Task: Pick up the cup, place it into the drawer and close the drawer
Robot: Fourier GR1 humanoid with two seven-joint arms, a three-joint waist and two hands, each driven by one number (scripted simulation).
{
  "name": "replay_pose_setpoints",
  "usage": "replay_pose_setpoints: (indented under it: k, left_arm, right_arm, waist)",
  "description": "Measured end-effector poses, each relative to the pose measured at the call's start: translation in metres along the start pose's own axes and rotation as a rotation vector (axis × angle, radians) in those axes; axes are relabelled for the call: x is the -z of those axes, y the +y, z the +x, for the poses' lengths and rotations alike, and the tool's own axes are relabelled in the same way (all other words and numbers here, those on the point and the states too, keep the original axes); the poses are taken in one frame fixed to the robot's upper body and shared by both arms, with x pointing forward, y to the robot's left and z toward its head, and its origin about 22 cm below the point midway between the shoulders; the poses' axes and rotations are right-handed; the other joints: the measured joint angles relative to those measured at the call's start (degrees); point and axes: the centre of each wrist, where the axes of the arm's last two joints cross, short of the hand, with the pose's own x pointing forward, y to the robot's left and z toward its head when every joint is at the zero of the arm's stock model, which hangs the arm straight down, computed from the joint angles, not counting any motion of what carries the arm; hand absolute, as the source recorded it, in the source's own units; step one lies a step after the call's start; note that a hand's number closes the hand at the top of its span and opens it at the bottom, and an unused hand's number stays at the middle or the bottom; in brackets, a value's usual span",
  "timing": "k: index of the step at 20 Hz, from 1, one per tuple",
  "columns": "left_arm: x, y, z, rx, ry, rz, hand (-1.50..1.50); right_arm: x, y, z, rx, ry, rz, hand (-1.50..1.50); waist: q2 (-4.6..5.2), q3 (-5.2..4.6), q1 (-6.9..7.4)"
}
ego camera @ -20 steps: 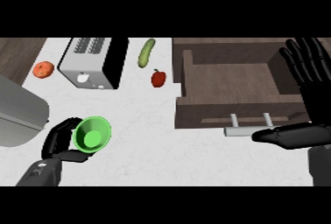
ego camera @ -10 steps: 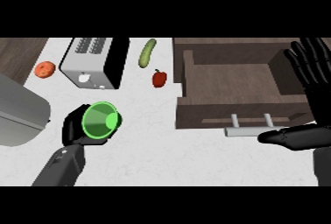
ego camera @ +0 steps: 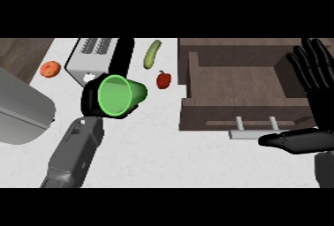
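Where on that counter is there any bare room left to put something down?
The widest bare patch is the white counter in front of the open drawer, between the left hand holding the green cup and the right hand. The drawer's inside is bare too. It is crowded at the back left: toaster, tomato, cucumber, red pepper.

Colours on the counter: green, red, orange, grey, brown, black.

The cup point(ego camera: 121, 96) is bright green, with a lighter green rim. The left hand point(ego camera: 89, 98) round it is black, on a grey forearm point(ego camera: 73, 155); the right hand point(ego camera: 314, 75) is black too. The counter top point(ego camera: 169, 154) is white with faint grey mottling. The drawer point(ego camera: 236, 86) is dark brown wood, its handle point(ego camera: 256, 128) pale grey. The toaster point(ego camera: 96, 57) is silver-grey with dark slots. The cucumber point(ego camera: 152, 54) is green, the pepper point(ego camera: 164, 79) red, the tomato point(ego camera: 50, 68) orange-red. The big pot point(ego camera: 20, 112) at left is plain grey.
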Motion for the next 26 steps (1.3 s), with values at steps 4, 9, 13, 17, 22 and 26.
replay_pose_setpoints:
  k: [4,9,13,17,22,26]
  left_arm:
    - [0.050,-0.043,0.021,-0.026,-0.028,-0.086,1.50]
    - [0.099,-0.091,0.057,-0.016,-0.034,-0.142,1.50]
    - [0.132,-0.130,0.091,0.013,-0.027,-0.169,1.50]
    - [0.159,-0.160,0.114,0.050,0.001,-0.164,1.50]
    - [0.177,-0.191,0.122,0.117,0.105,-0.155,1.50]
    - [0.181,-0.204,0.117,0.186,0.187,-0.151,1.50]
  right_arm:
    - [0.003,-0.001,-0.003,-0.005,0.007,-0.009,-1.50]
    - [0.002,0.000,-0.007,-0.006,0.003,-0.013,-1.50]
    - [0.002,-0.003,-0.007,-0.008,0.003,-0.014,-1.50]
    - [-0.001,-0.008,-0.009,-0.009,-0.004,-0.014,-1.50]
    - [0.012,-0.003,-0.008,-0.005,-0.022,0.001,-1.50]
    - [0.013,0.005,-0.008,0.001,-0.028,0.020,-1.50]
  waist:
    - [-0.13,0.03,0.20]
    - [-0.19,0.03,-0.10]
    - [-0.08,0.02,-0.42]
    - [0.15,0.02,-0.97]
    - [0.63,0.04,-2.43]
    - [0.93,0.06,-3.77]
